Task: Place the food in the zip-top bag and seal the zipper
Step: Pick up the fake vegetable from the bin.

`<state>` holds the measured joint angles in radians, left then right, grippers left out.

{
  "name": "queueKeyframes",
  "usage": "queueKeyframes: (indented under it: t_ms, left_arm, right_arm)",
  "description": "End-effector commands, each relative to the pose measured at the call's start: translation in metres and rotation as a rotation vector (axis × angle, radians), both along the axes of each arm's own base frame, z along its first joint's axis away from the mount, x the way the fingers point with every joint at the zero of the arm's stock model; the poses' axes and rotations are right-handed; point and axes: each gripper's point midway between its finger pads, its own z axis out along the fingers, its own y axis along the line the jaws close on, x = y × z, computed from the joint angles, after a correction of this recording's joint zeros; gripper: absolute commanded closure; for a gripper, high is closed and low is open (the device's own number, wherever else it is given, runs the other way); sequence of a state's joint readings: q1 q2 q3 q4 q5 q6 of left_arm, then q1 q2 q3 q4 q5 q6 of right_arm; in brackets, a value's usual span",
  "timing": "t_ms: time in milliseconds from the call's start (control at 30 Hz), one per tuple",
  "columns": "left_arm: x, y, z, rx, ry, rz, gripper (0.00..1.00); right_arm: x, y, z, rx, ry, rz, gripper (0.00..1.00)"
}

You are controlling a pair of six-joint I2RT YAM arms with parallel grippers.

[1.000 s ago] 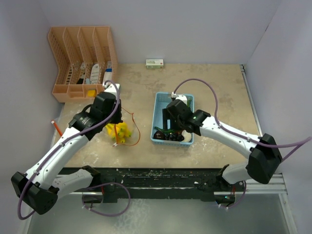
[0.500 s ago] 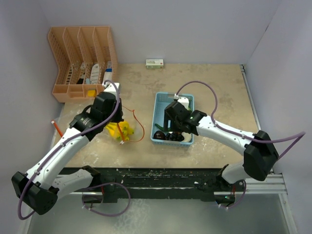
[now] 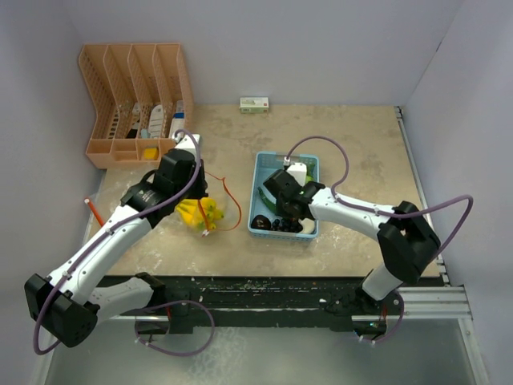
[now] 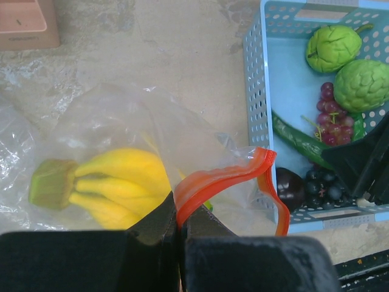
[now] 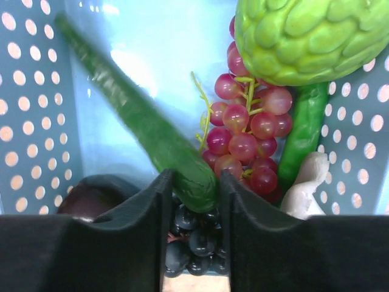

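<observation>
**R tool (image 5: 191,182) astride the cucumber (image 5: 140,121) — bag off to the left**
Cucumber lies in the light-blue basket (image 5: 36,91), long axis slanting far-left from the R tool. Jaws narrow, flanking its near-right end; can't tell if gripped. L tool (image 4: 180,225) is clamped on the red zip rim of the zip-top bag (image 4: 115,115) w/ banana bunch (image 4: 115,182) inside, just left of the basket.

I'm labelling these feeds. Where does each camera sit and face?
Top external: above and behind, looking down on the table; left arm and right arm show.
Left wrist: on the left arm, looking down at the zip-top bag; left gripper pinches its zipper.
Right wrist: on the right arm, looking into the basket; right gripper straddles the cucumber.
Shared: both wrist views show the cucumber and red grapes.
</observation>
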<state>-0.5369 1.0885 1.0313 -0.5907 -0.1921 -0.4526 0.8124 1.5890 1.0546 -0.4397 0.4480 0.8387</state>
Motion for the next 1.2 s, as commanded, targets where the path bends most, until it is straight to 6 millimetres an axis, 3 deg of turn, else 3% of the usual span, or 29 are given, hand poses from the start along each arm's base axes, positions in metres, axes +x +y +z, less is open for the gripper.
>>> queueKeyframes:
  t_ms: [0, 100, 333, 433, 667, 767, 800, 900, 1167]
  left_arm:
    - [0.006, -0.006, 0.010, -0.042, -0.041, -0.002, 1.00]
    - [0.005, -0.006, 0.008, -0.041, -0.037, -0.004, 1.00]
    - [0.005, -0.006, 0.007, -0.043, -0.036, -0.005, 1.00]
    - [0.006, -0.006, 0.006, -0.043, -0.034, -0.004, 1.00]
    - [0.005, -0.007, 0.004, -0.047, -0.026, -0.004, 1.00]
    - [0.005, -0.007, 0.006, -0.050, -0.033, -0.001, 1.00]
    - [0.005, -0.007, 0.006, -0.053, -0.035, 0.001, 1.00]
    - [0.005, -0.006, 0.007, -0.055, -0.040, 0.005, 1.00]
    - [0.002, -0.003, 0.006, -0.053, -0.044, 0.012, 1.00]
  right_arm:
    - [0.014, 0.001, 0.012, -0.011, -0.049, -0.031, 0.73]
    - [0.011, 0.010, 0.013, 0.010, -0.032, 0.030, 0.71]
    - [0.005, 0.017, -0.002, 0.015, 0.005, 0.116, 0.42]
    - [0.002, 0.024, -0.013, 0.032, 0.028, 0.157, 0.40]
    - [-0.002, 0.030, -0.029, 0.034, 0.066, 0.203, 0.67]
    - [-0.002, 0.025, -0.027, 0.020, 0.058, 0.194, 0.91]
    - [-0.002, 0.023, -0.024, 0.017, 0.049, 0.184, 0.99]
    - [0.004, 0.016, -0.003, 0.012, -0.007, 0.156, 1.00]
    - [0.006, 0.019, 0.093, 0.121, -0.182, 0.234, 1.00]
